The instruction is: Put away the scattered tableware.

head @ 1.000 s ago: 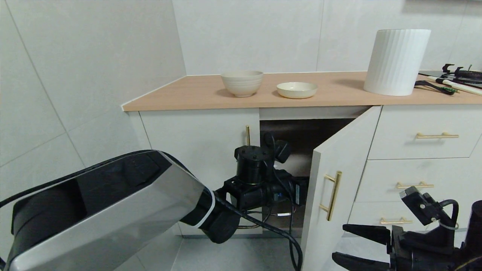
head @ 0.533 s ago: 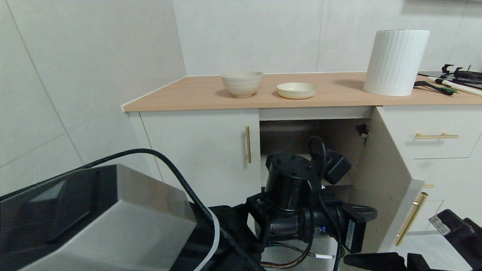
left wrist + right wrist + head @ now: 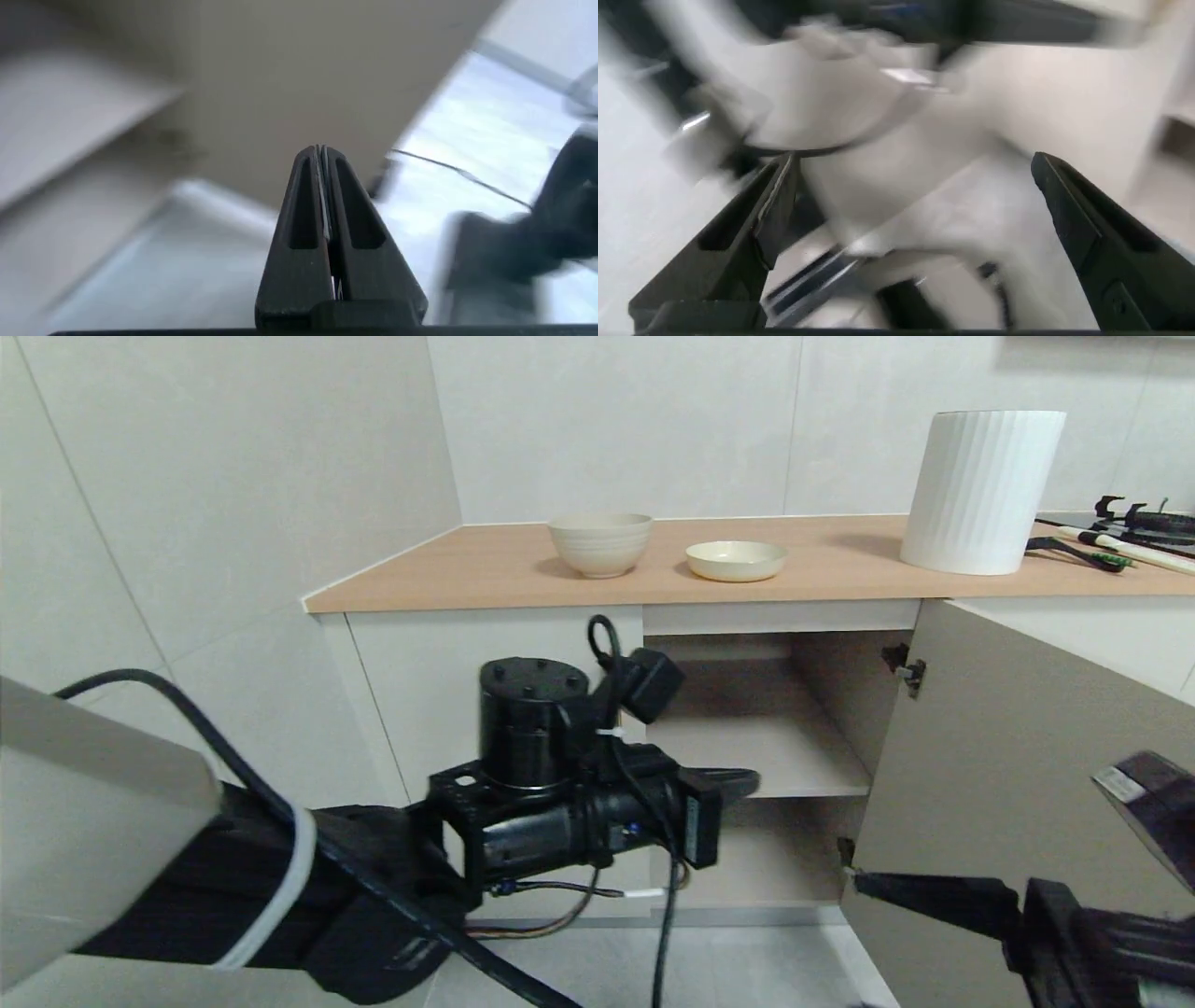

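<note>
low down by the open cabinet door (image 3: 990, 775), the right gripper (image 3: 912, 168) has its fingers spread wide, gripping nothing. a little further in, the left gripper (image 3: 320, 154) hangs before the cupboard shelf (image 3: 784, 756), fingers pressed flat together, empty. up on the counter (image 3: 467, 574) behind sit a bowl (image 3: 599, 543) and a shallow dish (image 3: 736, 559), near each other but not touching.
</note>
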Robot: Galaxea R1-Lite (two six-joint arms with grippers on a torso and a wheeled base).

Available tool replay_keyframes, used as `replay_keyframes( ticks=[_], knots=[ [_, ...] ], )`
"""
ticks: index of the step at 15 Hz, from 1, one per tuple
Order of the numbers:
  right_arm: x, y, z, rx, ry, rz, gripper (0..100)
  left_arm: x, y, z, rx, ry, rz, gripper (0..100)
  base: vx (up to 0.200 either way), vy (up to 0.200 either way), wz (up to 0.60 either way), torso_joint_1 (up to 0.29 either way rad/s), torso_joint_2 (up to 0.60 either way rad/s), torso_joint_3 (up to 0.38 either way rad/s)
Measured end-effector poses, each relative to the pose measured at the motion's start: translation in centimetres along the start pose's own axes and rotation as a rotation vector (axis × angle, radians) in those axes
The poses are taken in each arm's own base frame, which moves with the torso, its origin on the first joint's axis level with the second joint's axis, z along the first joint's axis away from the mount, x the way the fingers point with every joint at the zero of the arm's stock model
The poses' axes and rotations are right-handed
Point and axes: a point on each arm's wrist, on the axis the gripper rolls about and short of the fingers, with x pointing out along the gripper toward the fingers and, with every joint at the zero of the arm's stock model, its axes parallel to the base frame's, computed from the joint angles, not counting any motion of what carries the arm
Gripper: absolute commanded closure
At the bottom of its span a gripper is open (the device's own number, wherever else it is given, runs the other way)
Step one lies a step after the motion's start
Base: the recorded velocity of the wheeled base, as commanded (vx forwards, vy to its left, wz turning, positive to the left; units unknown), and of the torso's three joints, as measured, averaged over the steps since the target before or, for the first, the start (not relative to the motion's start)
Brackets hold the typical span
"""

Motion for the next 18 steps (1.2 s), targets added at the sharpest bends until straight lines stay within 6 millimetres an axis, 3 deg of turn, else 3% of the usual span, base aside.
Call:
replay_keyframes(
  ticks=[4,7,9,10,18],
  knots=[
    [5.5,-3.8,4.3,-0.037,-0.095,-0.286,0,-8.6,2.9,1.6,-0.006,-0.046,0.253,100,0.000,0.000,0.00,0.000,0.00,0.000],
    [8.0,-6.8,6.8,-0.054,-0.068,-0.455,0,-14.1,3.5,2.8,-0.044,-0.072,0.411,100,0.000,0.000,0.00,0.000,0.00,0.000],
    [8.7,-7.6,8.1,-0.026,0.032,-0.512,0,-16.6,3.4,3.5,-0.054,-0.102,0.472,100,0.000,0.000,0.00,0.000,0.00,0.000],
    [8.7,-7.7,8.8,-0.024,0.032,-0.530,0,-17.5,3.3,3.9,-0.056,-0.126,0.493,0,0.000,0.000,0.00,0.000,0.00,0.000],
    [5.4,-6.2,10.1,-0.023,0.024,-0.605,0,-20.1,2.9,6.5,-0.112,-0.282,0.537,0,0.000,0.000,0.00,0.000,0.00,0.000]
  ],
)
